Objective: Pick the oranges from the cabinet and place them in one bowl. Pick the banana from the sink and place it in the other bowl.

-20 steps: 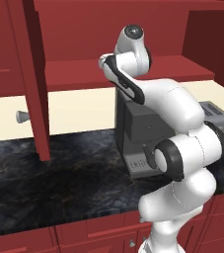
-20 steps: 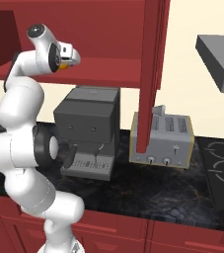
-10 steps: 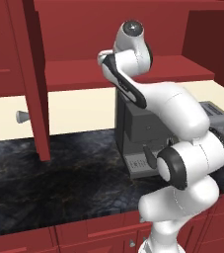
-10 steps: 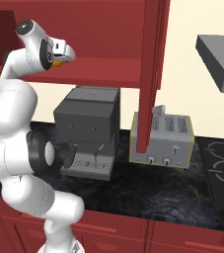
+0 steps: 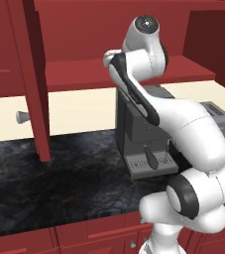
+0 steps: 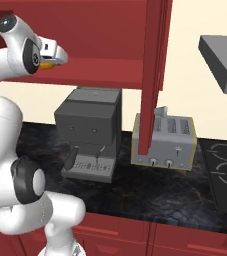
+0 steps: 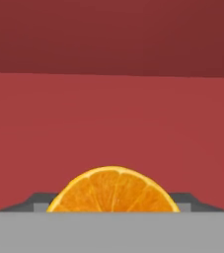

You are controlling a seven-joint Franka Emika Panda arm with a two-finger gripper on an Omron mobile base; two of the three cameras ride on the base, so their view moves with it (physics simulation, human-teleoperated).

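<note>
Orange between the hand's fingers at the red cabinet shelf

The hand [image 7: 112,209] pinches a cut-faced orange [image 7: 112,191], segments showing, inside the smooth dark red cabinet [image 6: 105,35]; below, a boxy grey coffee machine [image 6: 91,132] stands on the black marbled countertop [image 5: 59,178].

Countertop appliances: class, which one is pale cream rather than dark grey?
The toaster, slotted on top, standing right of the dark grey coffee machine in the right base view.

Cabinet door [image 6: 152,75] beside open shelf [image 6: 92,67]
</note>
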